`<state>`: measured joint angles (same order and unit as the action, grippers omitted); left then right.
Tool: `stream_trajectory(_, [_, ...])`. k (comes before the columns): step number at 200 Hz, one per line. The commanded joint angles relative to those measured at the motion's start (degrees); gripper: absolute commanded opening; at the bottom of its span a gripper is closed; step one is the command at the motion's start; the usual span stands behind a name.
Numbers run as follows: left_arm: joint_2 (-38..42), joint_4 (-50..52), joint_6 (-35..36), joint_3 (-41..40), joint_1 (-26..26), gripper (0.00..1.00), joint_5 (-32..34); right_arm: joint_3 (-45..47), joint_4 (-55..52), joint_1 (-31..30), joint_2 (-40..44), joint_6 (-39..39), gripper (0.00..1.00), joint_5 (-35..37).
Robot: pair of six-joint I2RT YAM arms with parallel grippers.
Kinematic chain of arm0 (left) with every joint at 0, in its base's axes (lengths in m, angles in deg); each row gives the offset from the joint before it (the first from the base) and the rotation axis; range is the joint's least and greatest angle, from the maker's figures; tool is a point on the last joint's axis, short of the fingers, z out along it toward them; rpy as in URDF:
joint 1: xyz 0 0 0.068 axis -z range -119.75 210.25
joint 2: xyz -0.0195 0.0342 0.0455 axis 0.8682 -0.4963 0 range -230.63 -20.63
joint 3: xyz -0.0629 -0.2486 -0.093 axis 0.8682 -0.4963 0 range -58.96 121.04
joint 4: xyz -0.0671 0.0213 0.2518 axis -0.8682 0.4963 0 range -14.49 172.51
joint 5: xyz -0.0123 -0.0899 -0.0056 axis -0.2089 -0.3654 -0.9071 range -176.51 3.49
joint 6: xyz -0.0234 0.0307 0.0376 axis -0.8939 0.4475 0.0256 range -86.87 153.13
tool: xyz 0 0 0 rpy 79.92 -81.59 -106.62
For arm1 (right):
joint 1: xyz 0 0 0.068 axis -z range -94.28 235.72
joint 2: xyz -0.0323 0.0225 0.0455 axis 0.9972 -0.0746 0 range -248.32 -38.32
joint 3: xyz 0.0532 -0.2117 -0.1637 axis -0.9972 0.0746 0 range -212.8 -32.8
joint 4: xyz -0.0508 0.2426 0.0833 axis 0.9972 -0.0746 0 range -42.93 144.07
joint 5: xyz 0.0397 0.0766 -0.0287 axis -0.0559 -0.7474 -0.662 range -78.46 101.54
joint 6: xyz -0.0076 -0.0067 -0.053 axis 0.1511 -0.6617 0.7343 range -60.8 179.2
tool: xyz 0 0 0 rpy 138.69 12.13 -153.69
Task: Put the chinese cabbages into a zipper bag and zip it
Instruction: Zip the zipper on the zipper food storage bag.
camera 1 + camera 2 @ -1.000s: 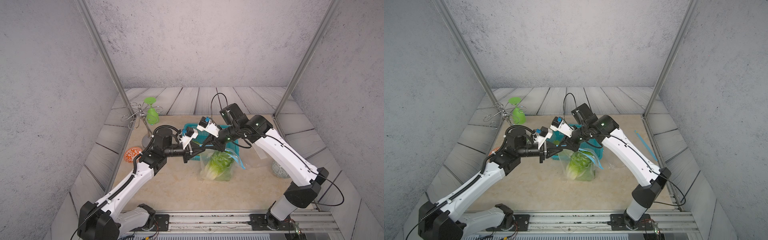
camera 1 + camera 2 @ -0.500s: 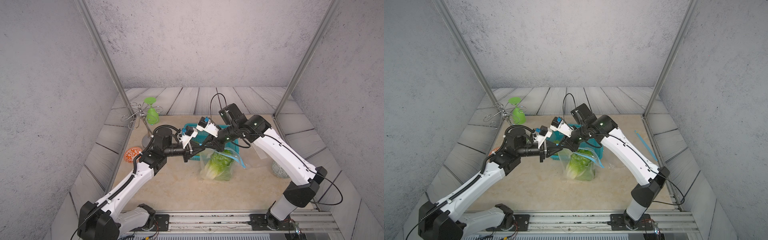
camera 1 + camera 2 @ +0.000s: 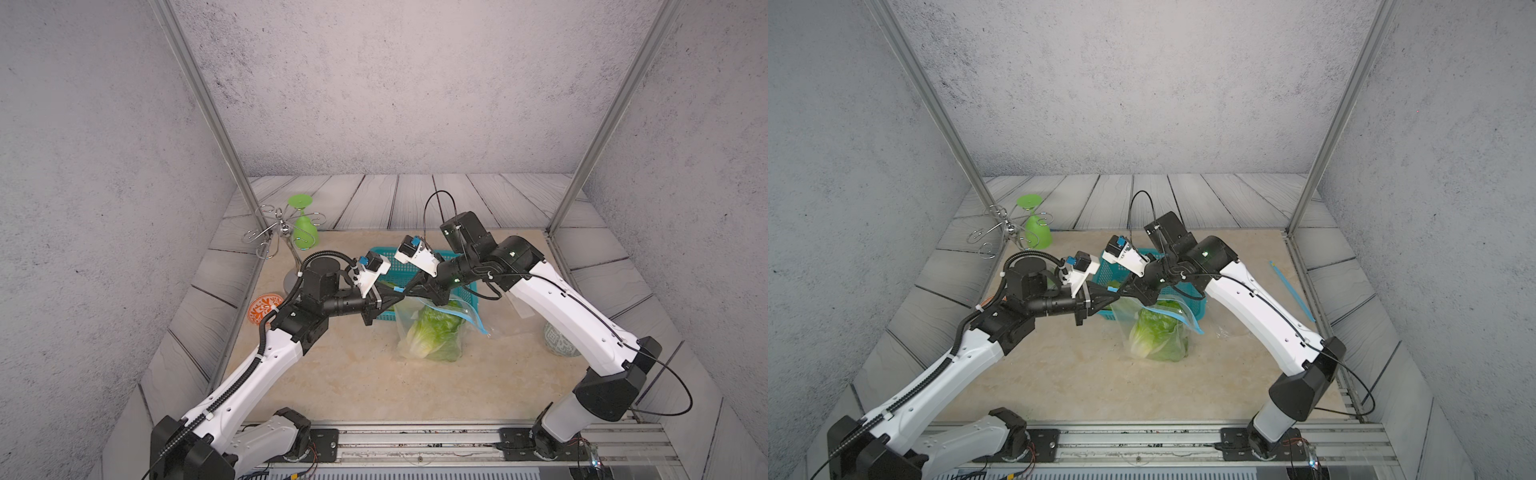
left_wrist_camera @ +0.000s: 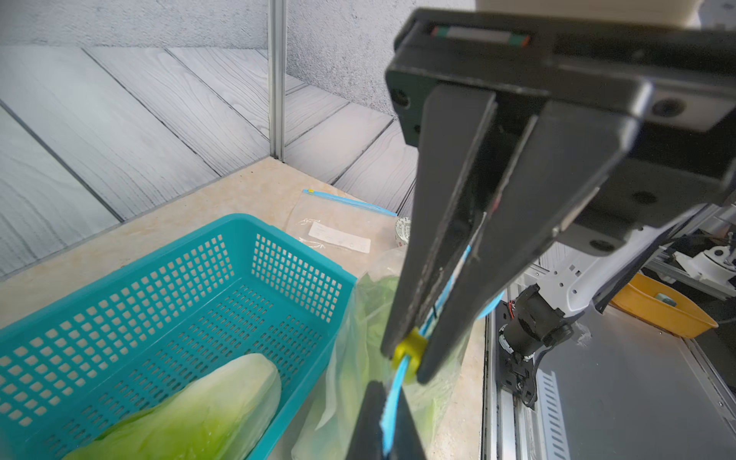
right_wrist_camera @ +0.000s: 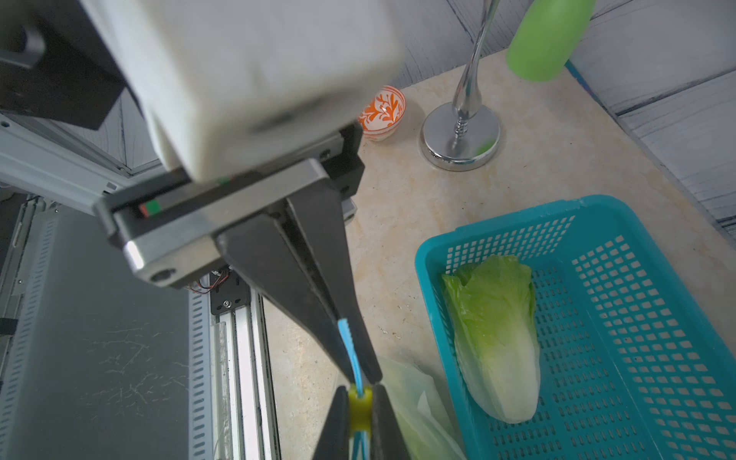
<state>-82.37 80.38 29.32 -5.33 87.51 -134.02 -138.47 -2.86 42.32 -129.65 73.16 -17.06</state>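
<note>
A clear zipper bag (image 3: pixel 432 332) (image 3: pixel 1158 332) with a blue zip strip hangs mid-table, its bottom resting on the table. The chinese cabbages show green inside it (image 3: pixel 438 328); how many heads are in it is unclear. One more cabbage (image 5: pixel 498 338) (image 4: pixel 191 414) lies in the teal basket (image 5: pixel 517 211) (image 3: pixel 376 252). My left gripper (image 3: pixel 400 291) (image 4: pixel 386 398) is shut on the blue strip. Tip to tip with it, my right gripper (image 3: pixel 410 289) (image 5: pixel 360 392) is shut on the bag's yellow slider (image 5: pixel 360 404) (image 4: pixel 408 352).
A green goblet (image 3: pixel 305 232) hangs upside down on a chrome rack at the back left. An orange patterned bowl (image 3: pixel 266 307) sits near the rack's base. A spare flat zipper bag (image 4: pixel 338 231) and a patterned cup (image 3: pixel 561 340) lie on the right side.
The right gripper's jaws have narrowed onto the yellow slider. Both arms and the hanging bag stay almost where they were.
</note>
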Motion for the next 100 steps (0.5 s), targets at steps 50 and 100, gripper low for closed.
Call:
stream_trajectory(50, [3.9,9.5,0.3,6.3,-3.3,0.00,9.9,5.9,-4.3,2.3,8.4,-2.0,0.00,6.7])
stream_trajectory(100, [5.8,23.0,4.4,11.7,-4.1,0.00,20.4,15.6,-0.5,7.7,15.6,-5.5,0.00,9.3])
